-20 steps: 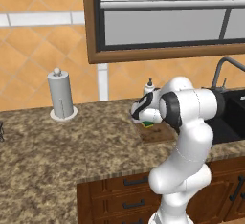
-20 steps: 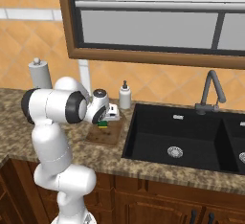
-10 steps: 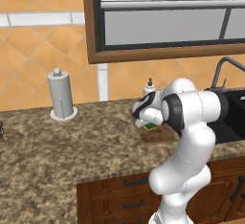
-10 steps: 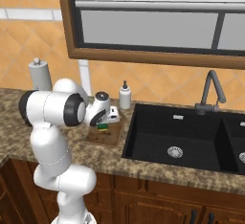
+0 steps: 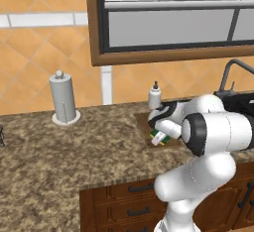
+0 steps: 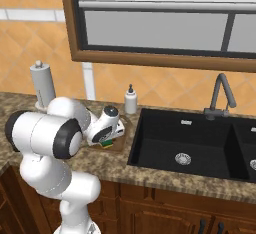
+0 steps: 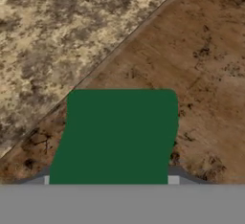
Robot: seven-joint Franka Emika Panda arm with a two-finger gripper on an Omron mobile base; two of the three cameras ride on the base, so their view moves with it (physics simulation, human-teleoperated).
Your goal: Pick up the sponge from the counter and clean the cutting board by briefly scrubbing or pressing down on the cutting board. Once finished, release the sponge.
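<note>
Over the board's left edge, beside the counter, the gripper is closed on the sponge (green face up), likely so a press scrubs wood, not granite.

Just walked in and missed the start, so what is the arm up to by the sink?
The white arm is holding a small green-topped, yellow-based sponge in its claw, low over the flat brown wooden cutting board that lies on the speckled granite counter beside the black sink basin. The hand view shows the sponge's green face over the board near its edge. It looks mid-clean, and the sponge is not yet released.
</note>
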